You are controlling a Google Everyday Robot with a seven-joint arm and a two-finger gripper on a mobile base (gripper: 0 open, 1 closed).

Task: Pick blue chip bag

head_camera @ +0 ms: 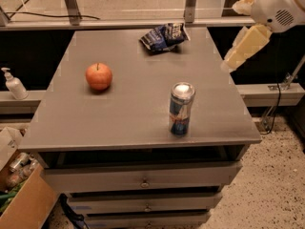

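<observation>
The blue chip bag (164,36) is a crumpled dark blue foil bag with white lettering. It lies flat at the far edge of the grey table (124,123), a little right of centre. My gripper (244,47) hangs from the white arm at the upper right, above the table's right edge. It is to the right of the bag, apart from it, and holds nothing that I can see.
A red apple (98,76) sits on the left part of the table. A tall blue-and-silver drink can (181,109) stands upright near the front right. Drawers are under the top. A soap bottle (13,84) and a cardboard box (21,194) are at the left.
</observation>
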